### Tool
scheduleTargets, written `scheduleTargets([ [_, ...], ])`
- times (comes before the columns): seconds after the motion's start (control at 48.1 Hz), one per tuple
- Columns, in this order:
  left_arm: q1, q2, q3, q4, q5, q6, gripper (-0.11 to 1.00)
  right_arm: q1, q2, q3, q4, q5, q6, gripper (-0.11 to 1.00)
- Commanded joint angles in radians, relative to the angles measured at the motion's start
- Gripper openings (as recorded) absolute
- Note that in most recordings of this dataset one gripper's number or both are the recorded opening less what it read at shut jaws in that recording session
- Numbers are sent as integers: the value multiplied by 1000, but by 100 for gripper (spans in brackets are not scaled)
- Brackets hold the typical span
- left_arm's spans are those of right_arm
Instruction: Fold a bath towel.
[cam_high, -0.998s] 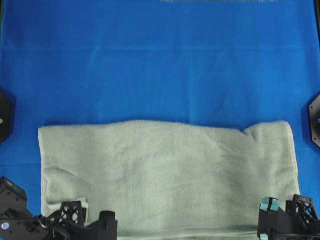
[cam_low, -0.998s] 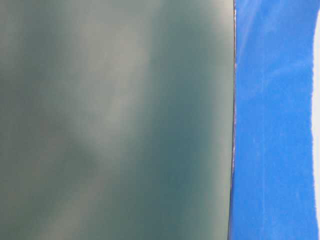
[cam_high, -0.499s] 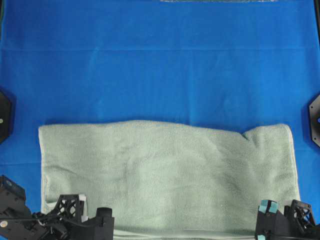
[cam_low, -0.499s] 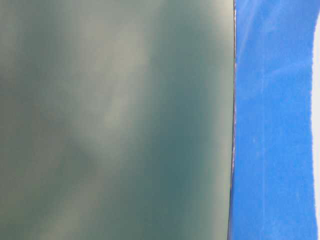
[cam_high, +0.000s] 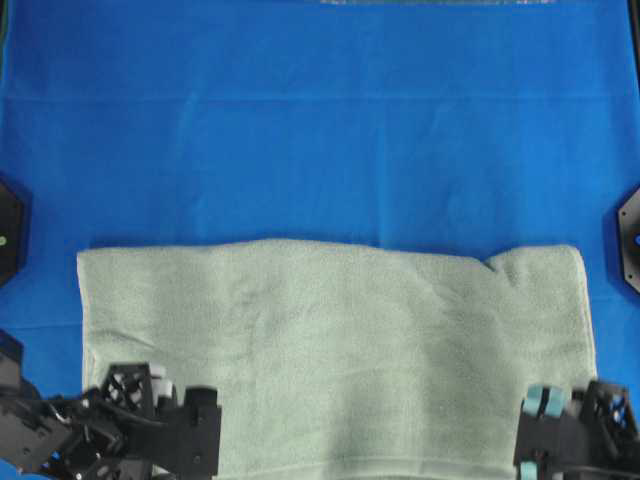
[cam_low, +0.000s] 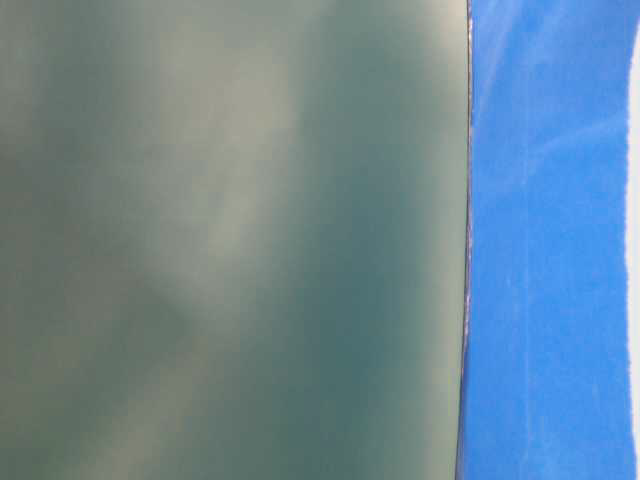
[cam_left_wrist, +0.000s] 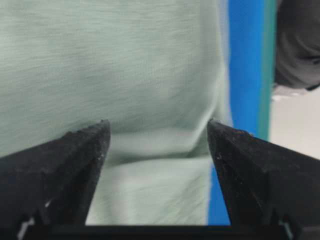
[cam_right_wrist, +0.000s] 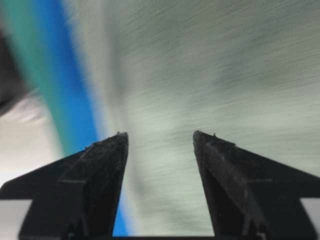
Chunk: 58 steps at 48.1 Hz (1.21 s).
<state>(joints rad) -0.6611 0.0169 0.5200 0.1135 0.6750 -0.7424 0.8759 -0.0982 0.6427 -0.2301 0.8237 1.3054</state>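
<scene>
You see the bath towel (cam_high: 340, 355) lying flat on the blue table covering (cam_high: 320, 130), in the near half of it, as a wide rectangle that reaches almost from the left edge to the right edge. Its far edge runs nearly straight, with a small raised fold near the far right corner of the towel. Its near edge lies close to the near edge of the covering, and a thin hem shows along it.

Your left gripper (cam_high: 165, 405) stands over the near left corner of the towel. In the left wrist view its two black fingers (cam_left_wrist: 75, 160) are spread wide apart, and only green cloth shows between them; nothing is pinched. A soft crease of the towel crosses the gap between the fingertips, and the towel's side edge with a strip of blue runs just beside the right finger.

Your right gripper (cam_high: 565, 425) stands over the near right corner of the towel. In the right wrist view its fingers (cam_right_wrist: 107, 175) are also spread, with blurred green cloth between them and nothing pinched. The towel's edge and the blue strip run beside the left finger there.

I cannot tell from these views if the fingertips touch the cloth or hang just above it.

The table-level view shows only a blurred grey-green surface, with blue at its right.
</scene>
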Motion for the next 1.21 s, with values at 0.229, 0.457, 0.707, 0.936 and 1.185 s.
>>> scheduleTargets([
  [0.229, 209, -183, 127, 15, 132, 124, 74, -242, -233, 153, -103, 215, -46, 57],
  [0.457, 330, -273, 235, 26, 133, 135, 74, -368, -370, 245, -103, 215, -201, 57],
  [0.707, 354, -290, 305, 51, 117, 133, 74, -466, -360, 302, -126, 192, -265, 57],
  [0.936, 422, -225, 419, 94, -71, 132, 75, -537, -290, 399, -132, -6, -288, 57],
  [1.185, 503, -107, 528, 95, -262, 130, 75, -624, -170, 468, -187, -103, -285, 57],
])
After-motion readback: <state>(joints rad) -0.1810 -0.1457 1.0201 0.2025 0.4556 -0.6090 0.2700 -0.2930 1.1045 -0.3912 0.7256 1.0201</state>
